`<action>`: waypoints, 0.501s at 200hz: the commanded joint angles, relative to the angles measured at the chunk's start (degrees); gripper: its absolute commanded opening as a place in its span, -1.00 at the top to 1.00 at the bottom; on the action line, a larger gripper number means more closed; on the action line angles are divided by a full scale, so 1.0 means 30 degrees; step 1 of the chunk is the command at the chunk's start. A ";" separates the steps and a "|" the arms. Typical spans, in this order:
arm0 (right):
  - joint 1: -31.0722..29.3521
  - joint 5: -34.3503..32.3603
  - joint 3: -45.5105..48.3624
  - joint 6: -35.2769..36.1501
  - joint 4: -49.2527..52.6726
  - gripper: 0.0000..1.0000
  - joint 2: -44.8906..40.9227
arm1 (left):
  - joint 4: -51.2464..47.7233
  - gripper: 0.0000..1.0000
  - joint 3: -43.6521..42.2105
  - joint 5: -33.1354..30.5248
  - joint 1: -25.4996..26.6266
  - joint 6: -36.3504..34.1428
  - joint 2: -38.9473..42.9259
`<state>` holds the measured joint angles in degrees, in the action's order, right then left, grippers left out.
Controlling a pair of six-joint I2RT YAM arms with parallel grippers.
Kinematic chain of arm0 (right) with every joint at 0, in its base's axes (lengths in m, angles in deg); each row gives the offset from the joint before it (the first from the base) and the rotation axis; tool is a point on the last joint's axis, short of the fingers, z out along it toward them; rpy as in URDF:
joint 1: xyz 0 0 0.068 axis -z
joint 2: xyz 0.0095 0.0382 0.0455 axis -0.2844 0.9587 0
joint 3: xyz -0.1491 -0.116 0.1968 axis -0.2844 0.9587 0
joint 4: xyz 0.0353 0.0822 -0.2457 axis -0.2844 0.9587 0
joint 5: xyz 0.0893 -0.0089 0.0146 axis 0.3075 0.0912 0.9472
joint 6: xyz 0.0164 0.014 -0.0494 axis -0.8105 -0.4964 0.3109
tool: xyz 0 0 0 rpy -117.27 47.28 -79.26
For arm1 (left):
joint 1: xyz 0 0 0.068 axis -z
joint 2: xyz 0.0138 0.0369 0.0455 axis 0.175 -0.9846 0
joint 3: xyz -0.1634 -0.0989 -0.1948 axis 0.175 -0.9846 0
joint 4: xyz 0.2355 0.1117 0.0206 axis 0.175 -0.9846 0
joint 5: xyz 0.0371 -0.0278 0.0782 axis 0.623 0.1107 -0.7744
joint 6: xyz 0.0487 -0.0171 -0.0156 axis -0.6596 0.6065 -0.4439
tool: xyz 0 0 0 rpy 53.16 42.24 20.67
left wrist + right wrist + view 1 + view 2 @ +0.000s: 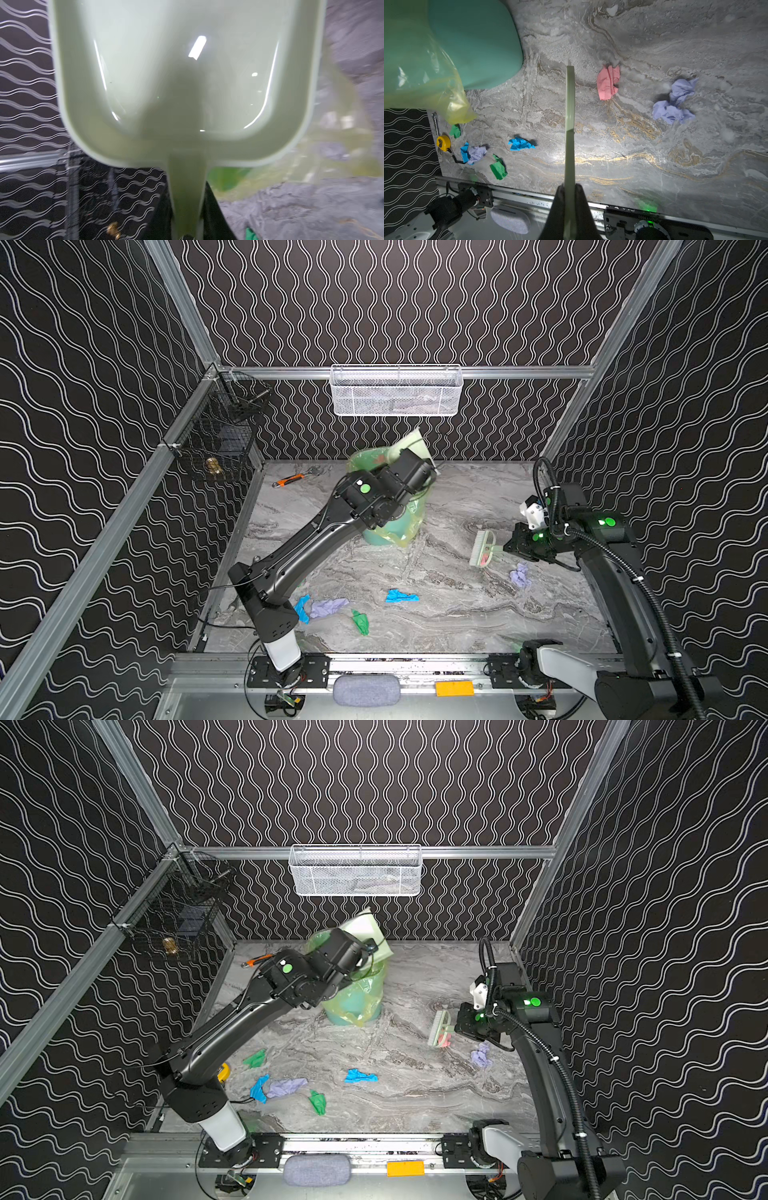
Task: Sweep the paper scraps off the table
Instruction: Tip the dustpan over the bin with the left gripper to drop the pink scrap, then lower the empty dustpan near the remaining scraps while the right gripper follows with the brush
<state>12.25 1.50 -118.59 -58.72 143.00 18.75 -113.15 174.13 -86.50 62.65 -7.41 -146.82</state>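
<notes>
My left gripper (187,207) is shut on the handle of a pale green dustpan (182,83), held raised and tilted over the bin (390,531). The pan (409,445) looks empty. My right gripper (569,191) is shut on the thin handle of a small brush (483,549), which hangs low over the table (457,614) at the right. Several paper scraps lie on the table: a pink one (608,82) beside the brush, a lilac one (520,576) near my right gripper, and blue (401,596), green (360,622) and lilac (328,607) ones at the front left.
The teal bin (353,1002) with its yellow bag stands at the middle back. An orange-handled wrench (291,480) lies at the back left. A yellow tape measure (443,143) sits by the left arm's base. A white mesh basket (395,391) and a black wire basket (220,439) hang on the rails.
</notes>
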 commanded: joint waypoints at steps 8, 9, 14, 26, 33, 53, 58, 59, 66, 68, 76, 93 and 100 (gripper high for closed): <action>0.0414 -0.0020 0.0068 -0.1055 -0.2390 1.00 0.0583 | -0.0688 0.93 -0.0019 0.4227 0.0693 0.3711 -0.0041; 0.0436 -0.0005 0.0097 -0.1084 -0.2474 1.00 0.0602 | -0.0689 0.93 -0.0050 0.4313 0.0724 0.3767 -0.0058; 0.0547 0.0102 0.0234 -0.1231 -0.2803 1.00 0.0730 | -0.0715 0.93 -0.0175 0.4653 0.0949 0.4078 -0.0073; 0.0791 0.0559 0.0795 -0.1651 -0.3778 1.00 0.1061 | -0.0747 0.92 -0.0591 0.5310 0.1476 0.4717 -0.0021; 0.1023 0.0849 0.1129 -0.1971 -0.4376 1.00 0.1245 | -0.0763 0.92 -0.0858 0.5675 0.1772 0.5053 0.0037; 0.1559 0.1860 0.2010 -0.2988 -0.5923 1.00 0.1713 | -0.0840 0.92 -0.1680 0.6436 0.2429 0.5763 0.0212; 0.1780 0.2190 0.2244 -0.3281 -0.6265 1.00 0.1811 | -0.0877 0.92 -0.1881 0.6569 0.2572 0.5881 0.0266; 0.1807 0.2272 0.2284 -0.3340 -0.6331 1.00 0.1831 | -0.0886 0.92 -0.1948 0.6583 0.2601 0.5892 0.0285; 0.2159 0.2761 0.2661 -0.3679 -0.6834 1.00 0.1905 | -0.0918 0.92 -0.2308 0.6646 0.2756 0.6053 0.0354; 0.2260 0.2851 0.2788 -0.3820 -0.6990 1.00 0.1886 | -0.0915 0.92 -0.2404 0.6711 0.2786 0.6102 0.0390; 0.2623 0.3178 0.3231 -0.4268 -0.7541 1.00 0.1960 | -0.0924 0.92 -0.2749 0.6936 0.2889 0.6252 0.0463; 0.3149 0.3820 0.4166 -0.5052 -0.8542 1.00 0.2131 | -0.0896 0.92 -0.3310 0.7410 0.3141 0.6463 0.0557; 0.3295 0.4071 0.4564 -0.5369 -0.8857 1.00 0.2238 | -0.0882 0.92 -0.3524 0.7588 0.3256 0.6533 0.0513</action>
<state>20.82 9.08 -107.75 -69.50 123.28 24.78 -115.71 165.19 -67.25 71.57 9.53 -145.66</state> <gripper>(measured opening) 0.091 0.212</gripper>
